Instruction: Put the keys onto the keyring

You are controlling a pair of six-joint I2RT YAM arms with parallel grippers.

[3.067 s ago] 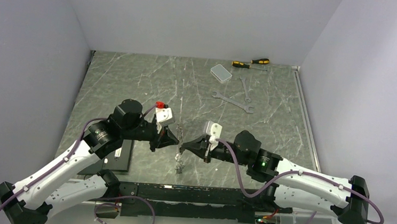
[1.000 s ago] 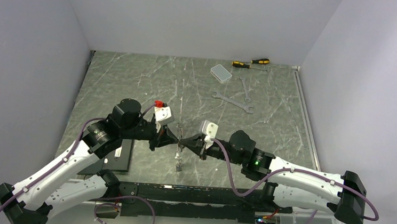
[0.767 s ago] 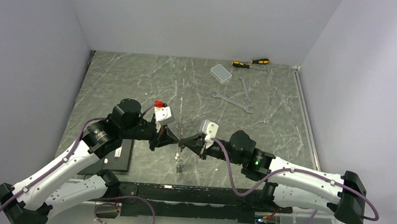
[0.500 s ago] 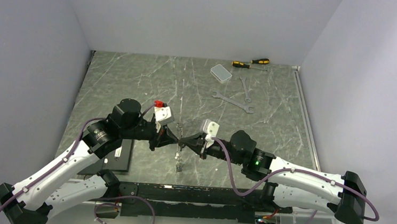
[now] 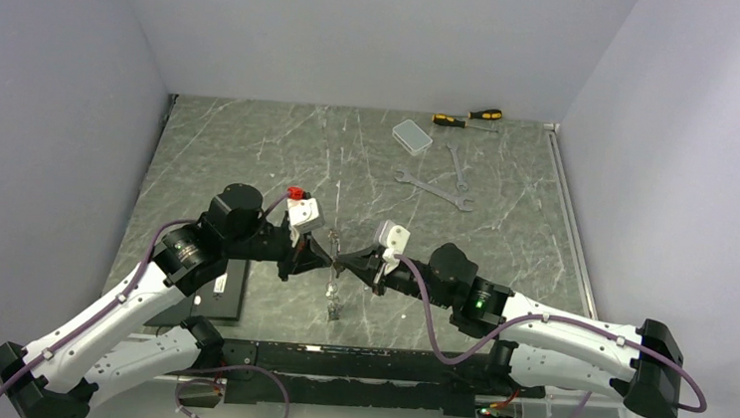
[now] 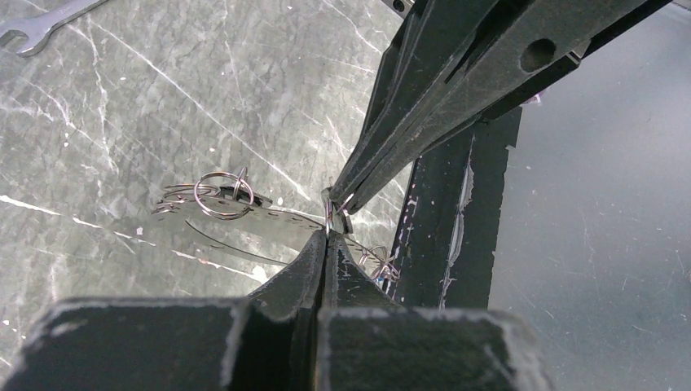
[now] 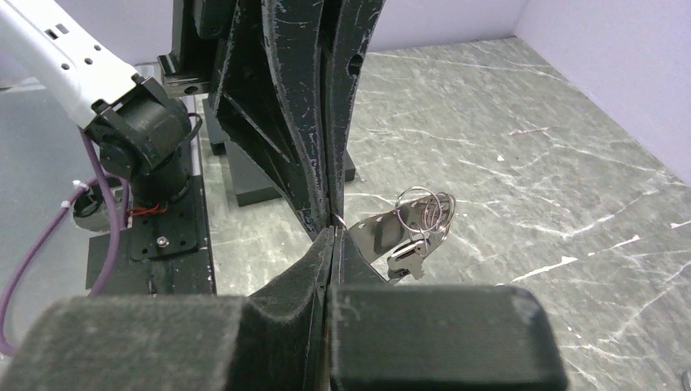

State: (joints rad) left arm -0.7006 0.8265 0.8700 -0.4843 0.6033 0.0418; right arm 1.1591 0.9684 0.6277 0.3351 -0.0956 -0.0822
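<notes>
My left gripper (image 5: 328,260) and right gripper (image 5: 343,264) meet tip to tip above the near middle of the table, both shut. A thin silver wire of the keyring (image 6: 327,218) is pinched in the left fingertips, and the right fingers (image 6: 424,122) come down onto the same spot. From the right wrist view, a small wire loop (image 7: 339,221) sits between the two sets of tips. A shiny metal tag (image 7: 376,232) with small rings (image 7: 424,205) and a key (image 7: 406,259) hangs beside them. The keys (image 5: 335,311) dangle low over the table.
Two silver wrenches (image 5: 434,190) (image 5: 457,166), a clear plastic box (image 5: 412,135) and yellow-black screwdrivers (image 5: 468,117) lie at the back right. A black block (image 5: 225,292) sits by the left arm. The black base rail (image 5: 354,363) runs along the near edge.
Three seconds ago the right gripper stood slightly apart; it has moved left to meet the left gripper's tips. Over the last second nothing visibly moves.
</notes>
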